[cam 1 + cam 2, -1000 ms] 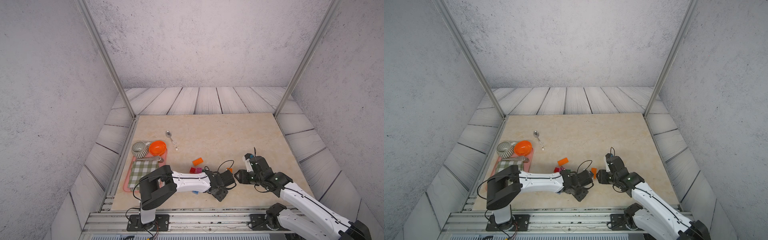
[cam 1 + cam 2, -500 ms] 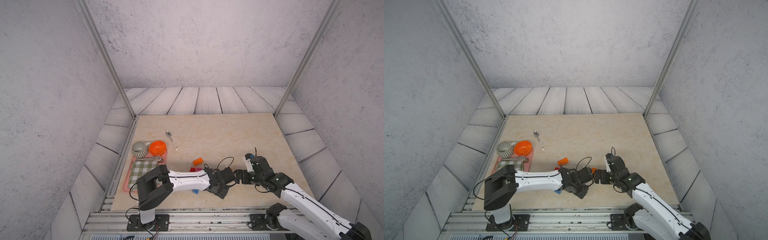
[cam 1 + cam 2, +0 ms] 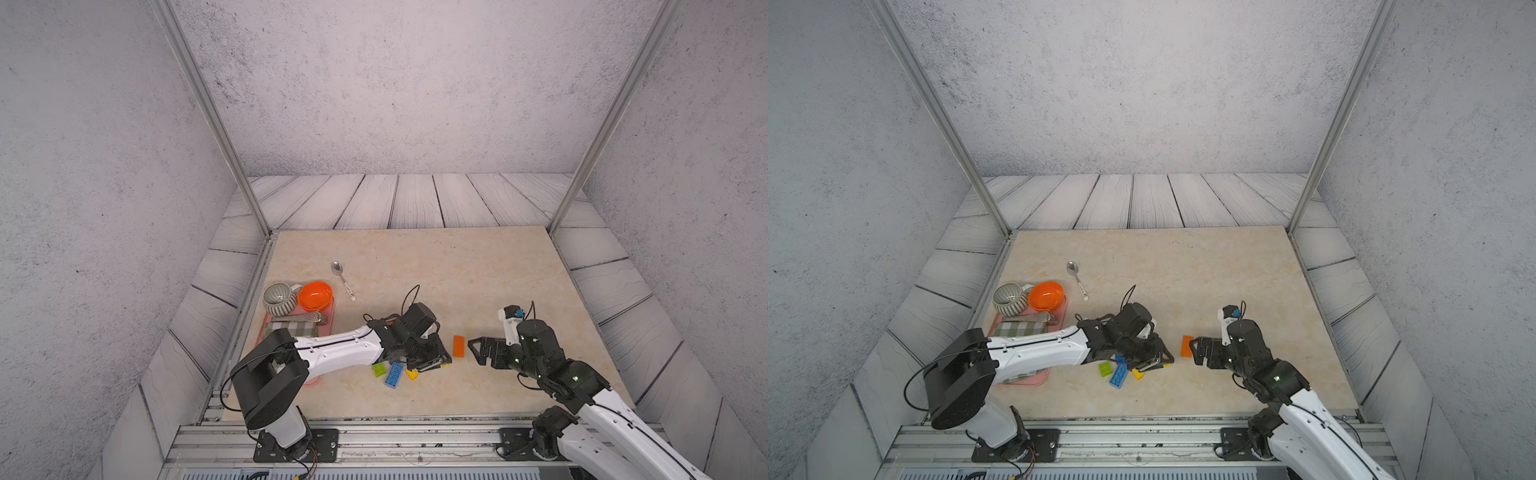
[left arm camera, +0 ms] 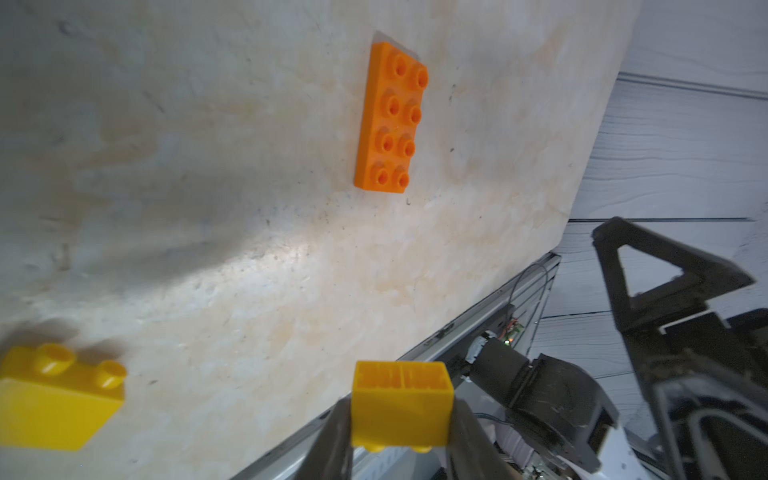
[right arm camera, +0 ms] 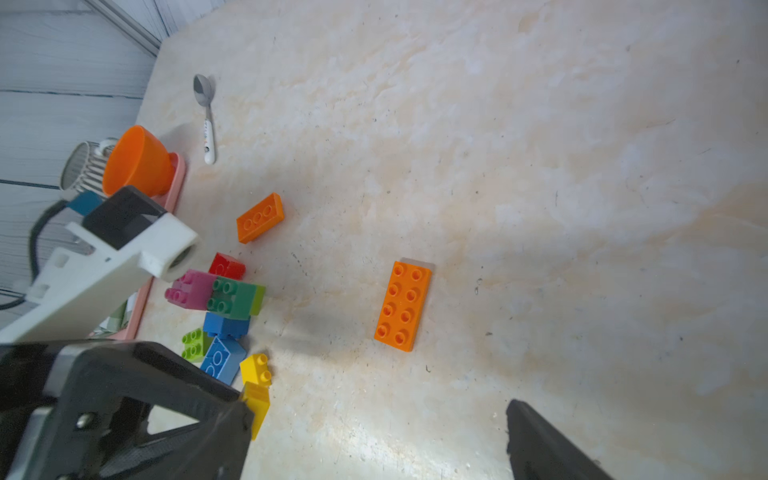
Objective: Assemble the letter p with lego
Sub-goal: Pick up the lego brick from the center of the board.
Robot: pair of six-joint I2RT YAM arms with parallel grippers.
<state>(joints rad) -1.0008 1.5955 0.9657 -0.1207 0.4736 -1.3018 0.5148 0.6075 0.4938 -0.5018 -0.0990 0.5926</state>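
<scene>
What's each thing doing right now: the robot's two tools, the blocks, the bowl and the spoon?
left tool: shut on the held yellow brick
held yellow brick: pinched in the left tool
right tool: open, empty
long orange brick: flat, studs up, alone
loose yellow brick: free on the table
orange bowl: upright on the pink tray
spoon: lying on the table

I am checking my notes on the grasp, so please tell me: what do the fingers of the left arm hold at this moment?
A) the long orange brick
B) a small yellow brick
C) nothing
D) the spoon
B: in the left wrist view, the left fingers are closed on a small yellow brick, while the long orange brick lies free on the table.
</scene>
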